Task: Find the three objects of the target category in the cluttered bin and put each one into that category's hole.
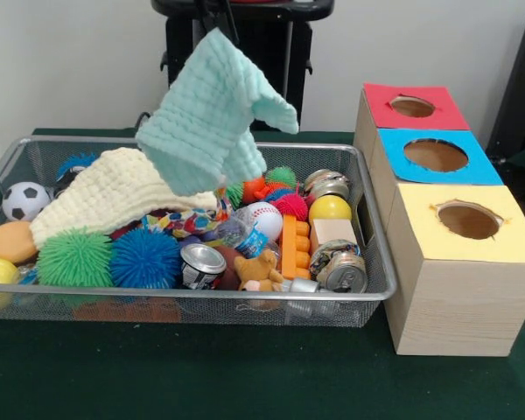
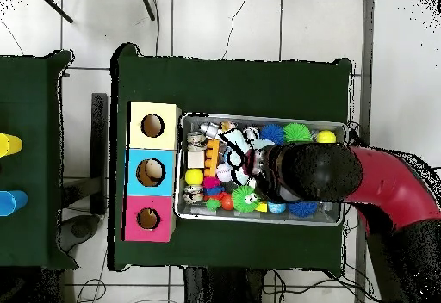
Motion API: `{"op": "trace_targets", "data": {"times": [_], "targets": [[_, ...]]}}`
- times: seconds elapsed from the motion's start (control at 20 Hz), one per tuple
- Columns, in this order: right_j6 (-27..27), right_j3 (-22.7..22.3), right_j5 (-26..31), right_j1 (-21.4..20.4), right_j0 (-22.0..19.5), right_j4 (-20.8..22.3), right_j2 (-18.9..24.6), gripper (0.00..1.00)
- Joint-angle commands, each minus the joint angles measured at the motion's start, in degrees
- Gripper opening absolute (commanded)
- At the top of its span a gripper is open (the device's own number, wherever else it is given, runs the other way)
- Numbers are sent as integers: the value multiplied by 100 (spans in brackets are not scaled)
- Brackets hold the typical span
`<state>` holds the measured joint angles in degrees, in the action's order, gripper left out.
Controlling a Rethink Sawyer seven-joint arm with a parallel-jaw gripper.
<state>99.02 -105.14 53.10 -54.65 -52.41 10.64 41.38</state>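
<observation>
A mint cloth (image 1: 212, 114) hangs in the air above the bin (image 1: 378, 262), over its middle, clear of the clutter. It drapes from above, where the gripper is; the dark fingers show above the cloth, closed on it. Below lies a cream cloth (image 1: 114, 192). Right of the bin stand the red (image 1: 381, 109), blue (image 1: 394, 162) and yellow (image 1: 507, 214) holed boxes.

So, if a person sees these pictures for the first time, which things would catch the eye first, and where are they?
First, the mint green cloth hanging in the air above the wire bin, at the top middle of the front view. Next, the bin's crowd of colourful toys, with a pale yellow cloth spread over its left part. Then the three wooden boxes right of the bin, topped red, blue and yellow, each with a round hole.
</observation>
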Motion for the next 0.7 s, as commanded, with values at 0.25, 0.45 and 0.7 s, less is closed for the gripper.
{"op": "trace_targets", "data": {"times": [0.25, 0.45, 0.7], "targets": [[-1066, -221, 84, 229, -268, 261, 309, 0], [-1205, -81, 119, 419, -356, 413, 285, 0], [-1379, 57, 209, 520, -497, 582, 294, 0]]}}
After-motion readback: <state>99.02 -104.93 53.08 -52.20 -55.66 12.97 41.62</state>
